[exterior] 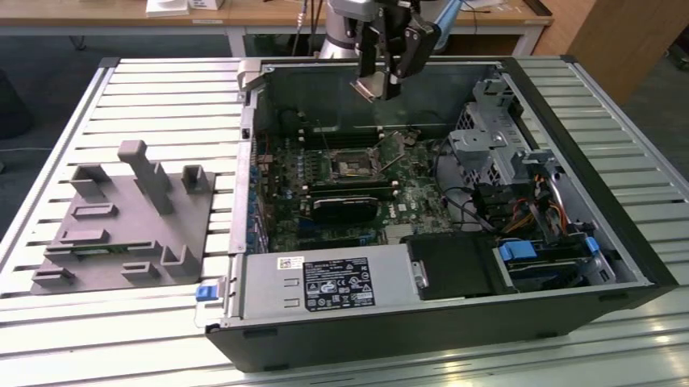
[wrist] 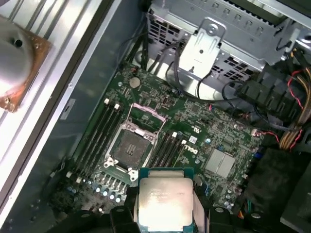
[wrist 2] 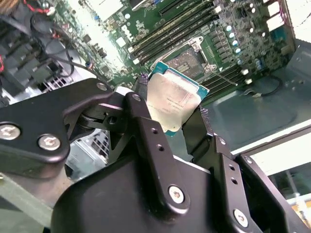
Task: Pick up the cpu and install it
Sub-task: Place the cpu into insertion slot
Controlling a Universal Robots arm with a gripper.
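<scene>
Fingers (wrist 2: 146, 127) grip the cpu (wrist 2: 172, 99) by opposite edges, lid upward, seemingly tilted, above the socket (wrist: 131, 148).

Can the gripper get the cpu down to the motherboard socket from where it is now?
Probably yes: the gripper, shut on the cpu, hangs over the open case, and the socket looks uncovered with nothing between them.

No legible text: print on cpu (wrist: 164, 201) lid, power supply label (exterior: 334, 284) unreadable.
</scene>
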